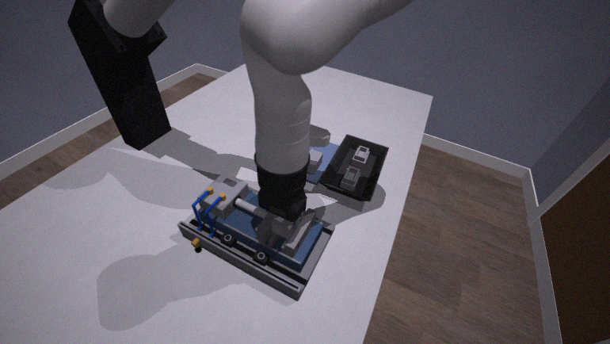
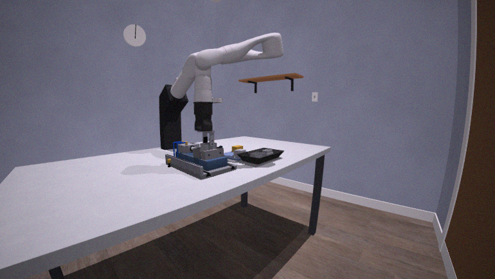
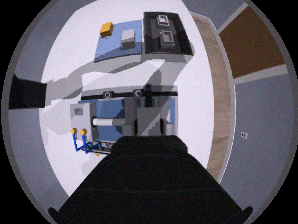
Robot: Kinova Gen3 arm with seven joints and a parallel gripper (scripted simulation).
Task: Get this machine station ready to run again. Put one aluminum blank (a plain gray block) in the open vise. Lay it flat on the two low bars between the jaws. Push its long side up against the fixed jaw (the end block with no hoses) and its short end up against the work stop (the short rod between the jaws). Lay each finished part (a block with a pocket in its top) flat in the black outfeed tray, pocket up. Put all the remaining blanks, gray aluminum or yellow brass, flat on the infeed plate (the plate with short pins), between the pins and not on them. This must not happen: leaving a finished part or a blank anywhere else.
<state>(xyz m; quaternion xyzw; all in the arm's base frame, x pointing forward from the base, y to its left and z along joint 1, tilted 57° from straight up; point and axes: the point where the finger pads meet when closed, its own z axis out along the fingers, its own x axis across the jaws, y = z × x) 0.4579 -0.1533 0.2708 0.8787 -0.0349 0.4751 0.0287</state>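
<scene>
The vise [image 1: 256, 232] stands on the table, with its hosed jaw [image 1: 226, 192] to the left and its fixed jaw [image 1: 299, 243] to the right. My gripper [image 1: 278, 222] reaches straight down between the jaws and is shut on a gray aluminum blank [image 1: 272, 226]. The blank sits low in the vise; my fingers hide whether it rests on the bars. The gripper also shows in the exterior view [image 2: 207, 138]. The black outfeed tray [image 1: 354, 166] holds two pocketed parts [image 1: 362, 154] [image 1: 350, 176]. The blue infeed plate [image 3: 116, 46] carries a yellow brass blank [image 3: 107, 28] and a gray blank [image 3: 128, 36].
The arm's black base column [image 1: 121, 72] stands at the back left. The tray lies close to the table's right edge. The infeed plate sits between the vise and the tray, partly hidden behind my arm in the top view.
</scene>
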